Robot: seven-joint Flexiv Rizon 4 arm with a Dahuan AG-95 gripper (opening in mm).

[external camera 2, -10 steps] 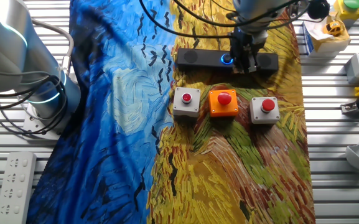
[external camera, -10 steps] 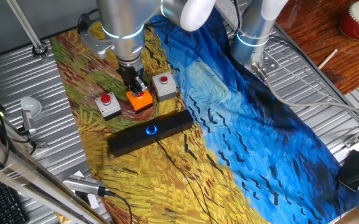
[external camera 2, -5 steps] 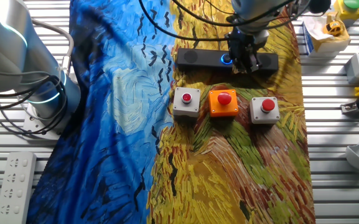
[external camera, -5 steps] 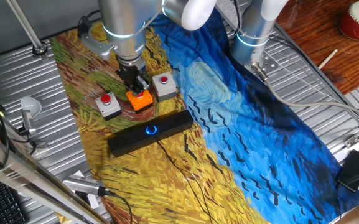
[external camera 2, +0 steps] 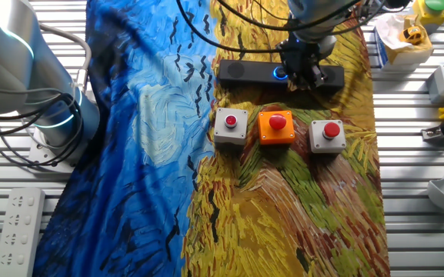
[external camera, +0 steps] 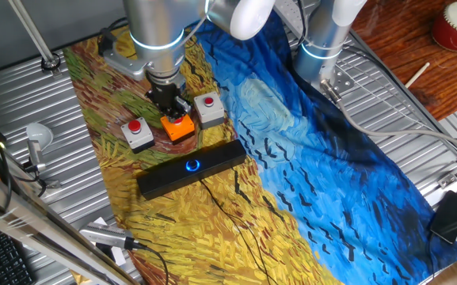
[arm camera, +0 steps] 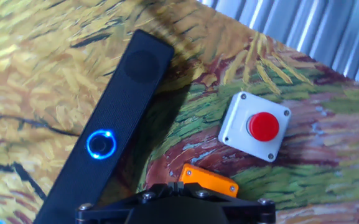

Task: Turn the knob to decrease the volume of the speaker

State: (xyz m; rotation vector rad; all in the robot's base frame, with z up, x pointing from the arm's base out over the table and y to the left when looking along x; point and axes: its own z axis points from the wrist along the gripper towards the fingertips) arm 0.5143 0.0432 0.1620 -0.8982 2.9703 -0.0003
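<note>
The speaker (external camera: 212, 158) is a long black bar lying on the painted cloth. Its knob (external camera: 192, 165) glows blue at the bar's middle. They also show in the other fixed view, speaker (external camera 2: 245, 71) and knob (external camera 2: 281, 73), and in the hand view, speaker (arm camera: 129, 87) and knob (arm camera: 101, 144). My gripper (external camera: 170, 104) hangs above the cloth, over the orange box and just behind the speaker. In the hand view the gripper (arm camera: 176, 186) has its fingers pressed together with nothing between them. It does not touch the knob.
An orange box with a red button (external camera: 179, 127) stands between two grey boxes with red buttons (external camera: 137, 133) (external camera: 209, 108), just behind the speaker. A thin black cable (external camera: 228, 210) runs from the speaker toward the front. A second arm's base (external camera: 323, 47) stands at the back.
The gripper has turned slightly in place. Nothing else has moved.
</note>
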